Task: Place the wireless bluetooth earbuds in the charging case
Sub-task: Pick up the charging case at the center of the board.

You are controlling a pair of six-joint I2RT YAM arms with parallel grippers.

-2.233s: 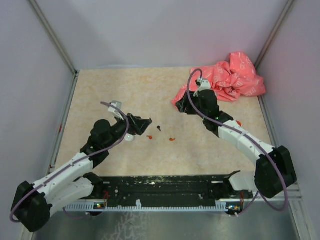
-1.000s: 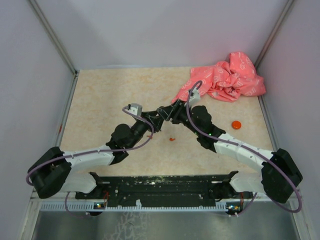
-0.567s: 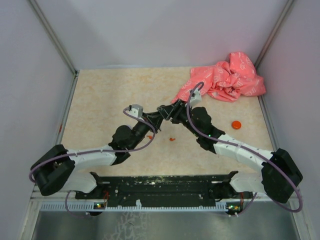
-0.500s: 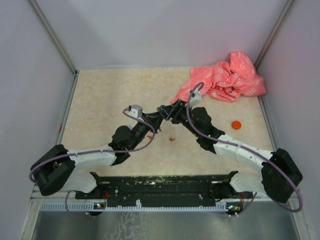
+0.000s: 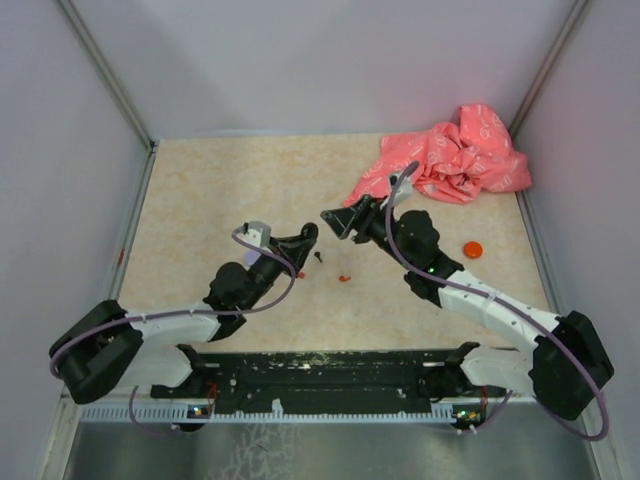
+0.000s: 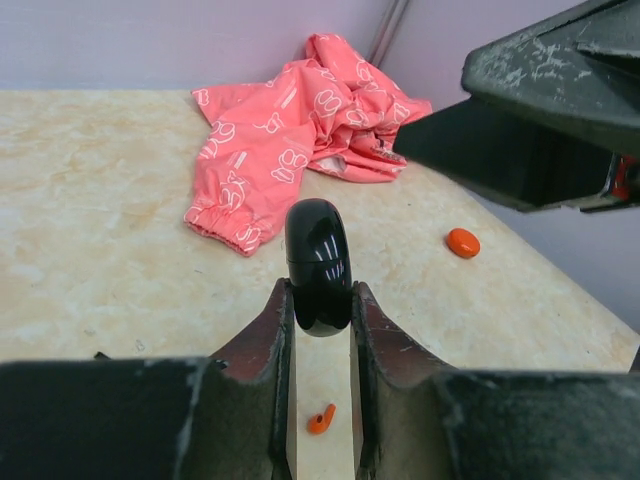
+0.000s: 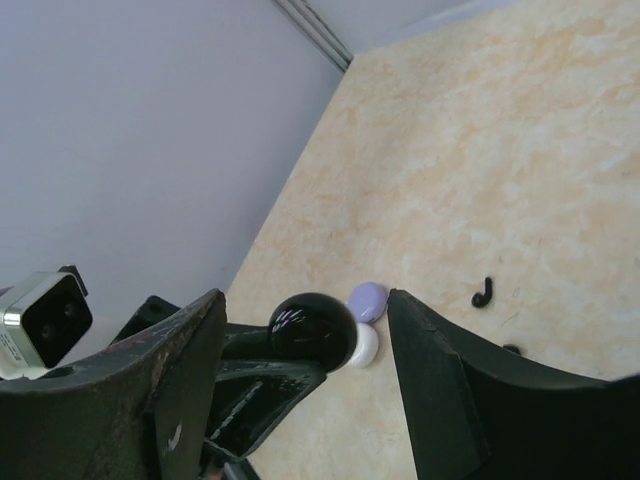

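Twin arms, same build: left arm [image 5: 170,322], right arm [image 5: 490,305]. White shell links, bulky black joint housings, rounded black shoulders. Purple cable [image 5: 387,228] loops loose along each arm, wrist to shoulder. Small grey-white camera block [image 5: 257,231] sits just behind left gripper [image 5: 308,234]. Right gripper [image 5: 335,222] likewise black. Close up, fingers [image 6: 272,335] matte black, scuffed grey, edges worn.

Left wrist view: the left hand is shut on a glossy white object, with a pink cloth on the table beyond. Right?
No. The left wrist view shows the left hand shut on a glossy black object, not white; the pink cloth lies on the table beyond.
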